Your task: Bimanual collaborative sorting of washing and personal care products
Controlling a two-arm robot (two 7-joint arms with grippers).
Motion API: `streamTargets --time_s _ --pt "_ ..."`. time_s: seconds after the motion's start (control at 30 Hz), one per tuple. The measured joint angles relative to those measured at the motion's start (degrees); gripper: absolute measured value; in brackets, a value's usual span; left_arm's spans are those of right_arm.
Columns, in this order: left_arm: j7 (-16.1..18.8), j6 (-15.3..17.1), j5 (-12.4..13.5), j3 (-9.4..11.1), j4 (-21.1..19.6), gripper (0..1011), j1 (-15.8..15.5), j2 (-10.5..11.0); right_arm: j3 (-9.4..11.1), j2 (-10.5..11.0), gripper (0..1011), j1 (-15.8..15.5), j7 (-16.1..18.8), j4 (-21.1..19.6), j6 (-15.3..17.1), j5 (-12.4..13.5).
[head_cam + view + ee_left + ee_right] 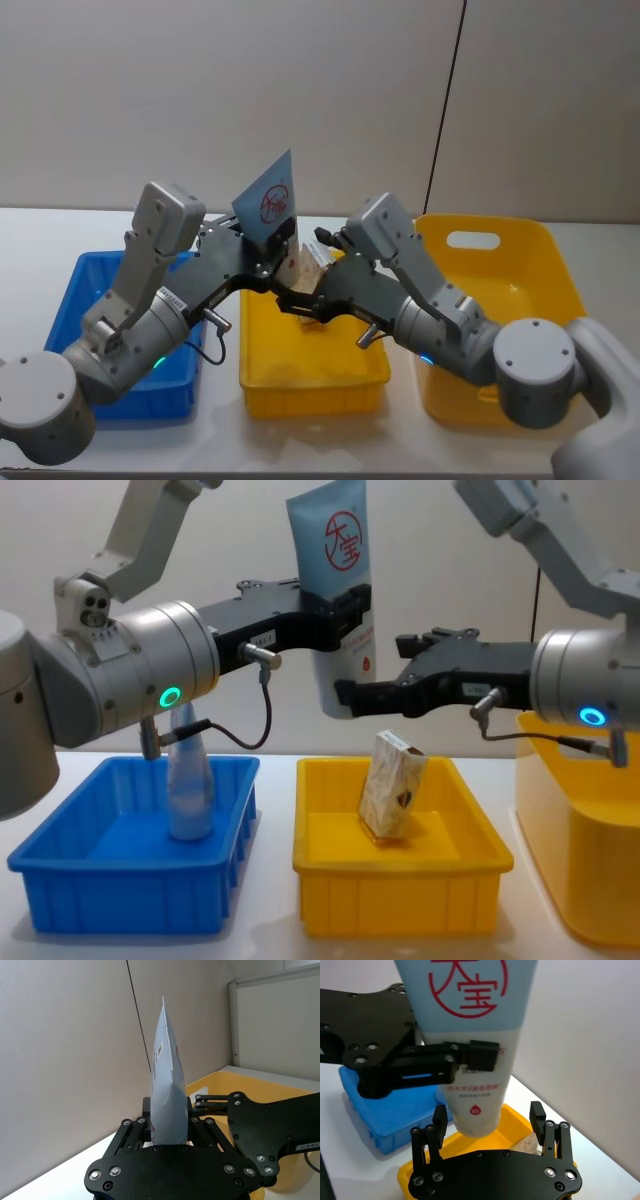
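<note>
My left gripper [345, 615] is shut on the light-blue squeeze tube [335, 540], which stands upright with its red circled character facing out, above the middle yellow tray [400, 880]. My right gripper [350, 695] is open at the tube's white lower end; in the right wrist view its fingers [536, 1112] stand to either side of the tube [475, 1035] without touching it. A beige speckled pack [392, 785] leans inside the middle yellow tray. A clear bottle [188, 780] stands in the blue tray [60, 880].
A large yellow bin [590, 880] sits at the right, under my right arm. The blue tray is at the left, and the three containers stand side by side on the white table. A grey wall stands behind.
</note>
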Motion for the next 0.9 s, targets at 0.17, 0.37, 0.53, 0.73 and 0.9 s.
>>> streamTargets --time_s 0.17,0.37,0.53,0.73,0.9 --pt "0.00 0.00 0.00 0.00 0.00 286 0.00 0.00 -0.71 -0.34 1004 1.30 1.38 1.77 -0.62 0.60" --pt "0.00 0.00 0.00 0.00 0.00 286 0.00 0.00 -1.55 -0.88 1004 2.82 2.53 3.91 -1.26 1.19" --pt "0.00 0.00 0.00 0.00 0.00 286 0.00 0.00 -2.03 -1.52 1004 4.07 2.55 5.85 -1.70 1.31" --pt "0.00 0.00 0.00 0.00 -0.01 286 0.00 0.00 -2.28 -2.16 884 5.21 2.25 7.59 -2.13 1.55" --pt "0.00 -0.01 -0.01 -0.01 -0.01 286 0.00 0.00 -2.49 -2.66 741 6.04 2.16 8.84 -2.40 1.88"
